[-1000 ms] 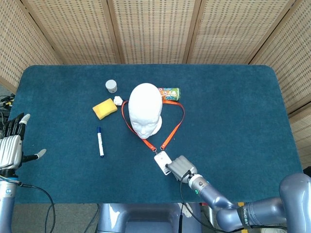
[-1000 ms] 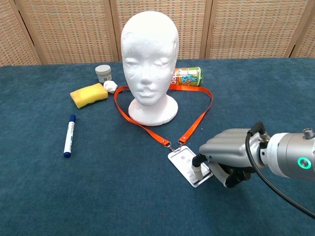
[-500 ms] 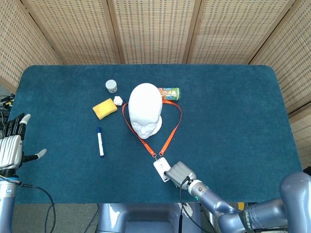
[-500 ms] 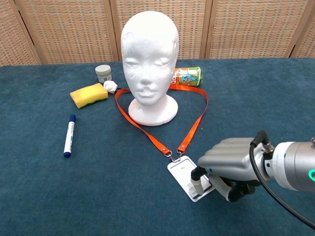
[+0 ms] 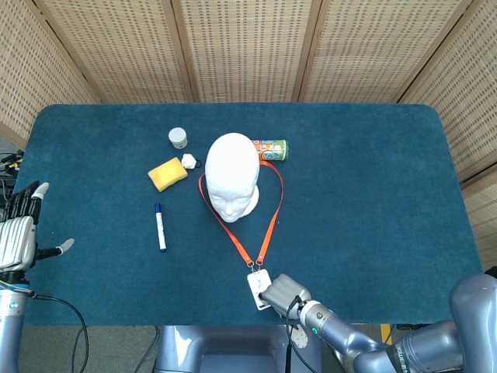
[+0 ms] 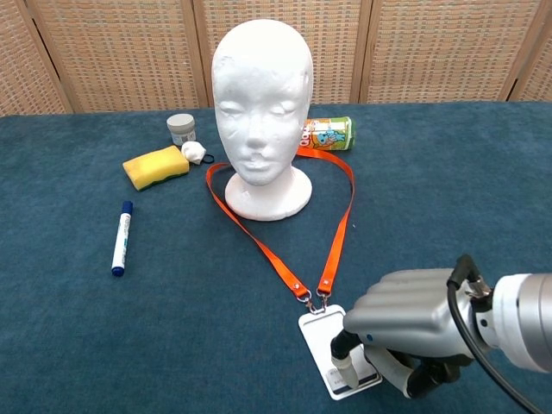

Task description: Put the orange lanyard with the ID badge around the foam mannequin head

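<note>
The orange lanyard lies flat on the blue counter, its loop running around the base of the foam mannequin head and drawn into a long narrow V toward the near edge. At the point of the V lies the ID badge, pressed flat near its lower end by a fingertip of the right hand, whose fingers curl over the card (the contact reads most clearly in the chest view). The strap looks taut, likely because the hand is holding the badge well away from the head, which stands upright and faces the robot. Judged from this layout, the loop rings only the base, so it would have to be lifted over the crown to sit around the neck. The left hand hovers at the far left edge of the counter, fingers spread, holding nothing. Behind the head lie a yellow sponge, a small white jar, a printed can and, nearer, a blue marker.
</note>
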{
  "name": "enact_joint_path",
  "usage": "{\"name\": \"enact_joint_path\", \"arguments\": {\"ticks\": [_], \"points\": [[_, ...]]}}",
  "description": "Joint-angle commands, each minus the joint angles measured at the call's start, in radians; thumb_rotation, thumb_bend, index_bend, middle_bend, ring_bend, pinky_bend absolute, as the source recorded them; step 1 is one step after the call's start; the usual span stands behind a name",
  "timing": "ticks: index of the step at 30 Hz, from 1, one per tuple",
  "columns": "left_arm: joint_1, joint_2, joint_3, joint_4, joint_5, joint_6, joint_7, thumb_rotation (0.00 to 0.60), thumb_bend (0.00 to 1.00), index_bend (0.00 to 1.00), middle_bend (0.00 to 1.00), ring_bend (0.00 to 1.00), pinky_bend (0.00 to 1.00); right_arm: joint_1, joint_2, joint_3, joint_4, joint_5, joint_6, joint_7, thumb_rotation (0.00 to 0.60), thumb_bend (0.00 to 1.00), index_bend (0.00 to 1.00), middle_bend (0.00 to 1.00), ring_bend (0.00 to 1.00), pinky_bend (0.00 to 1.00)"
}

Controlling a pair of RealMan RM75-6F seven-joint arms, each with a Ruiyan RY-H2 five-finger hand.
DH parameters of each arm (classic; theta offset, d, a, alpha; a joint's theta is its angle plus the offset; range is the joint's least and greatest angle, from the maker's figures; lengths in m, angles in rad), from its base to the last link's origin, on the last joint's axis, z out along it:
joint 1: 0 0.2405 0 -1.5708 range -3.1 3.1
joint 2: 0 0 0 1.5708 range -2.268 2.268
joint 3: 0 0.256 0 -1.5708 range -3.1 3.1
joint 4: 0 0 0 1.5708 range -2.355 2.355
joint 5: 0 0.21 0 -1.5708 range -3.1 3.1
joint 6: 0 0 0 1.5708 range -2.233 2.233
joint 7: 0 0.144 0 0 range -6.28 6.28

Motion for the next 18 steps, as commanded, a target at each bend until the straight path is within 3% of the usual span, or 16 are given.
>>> {"name": "enact_joint_path", "arguments": {"ticks": [1, 10, 18], "points": [[0.000, 0.000, -0.001, -0.001, -0.001, 0.000, 0.000, 0.600, 0.01, 0.00, 0.00, 0.00, 0.00, -0.001, -0.002, -0.002, 0.000, -0.010, 0.003, 0.002, 0.600, 0.97, 0.37, 0.70, 0.55, 0.78], [0.000, 0.001, -0.001, -0.001, -0.002, -0.001, -0.001, 0.600, 0.01, 0.00, 0.00, 0.00, 0.00, -0.025, 0.015, 0.024, 0.005, -0.083, 0.027, 0.066, 0.600, 0.97, 0.37, 0.70, 0.55, 0.78], [0.001, 0.002, 0.001, -0.001, 0.002, 0.000, -0.004, 0.600, 0.01, 0.00, 0.00, 0.00, 0.00, -0.084, 0.103, 0.058, 0.005, -0.240, 0.117, 0.156, 0.600, 0.97, 0.37, 0.70, 0.55, 0.78]]}}
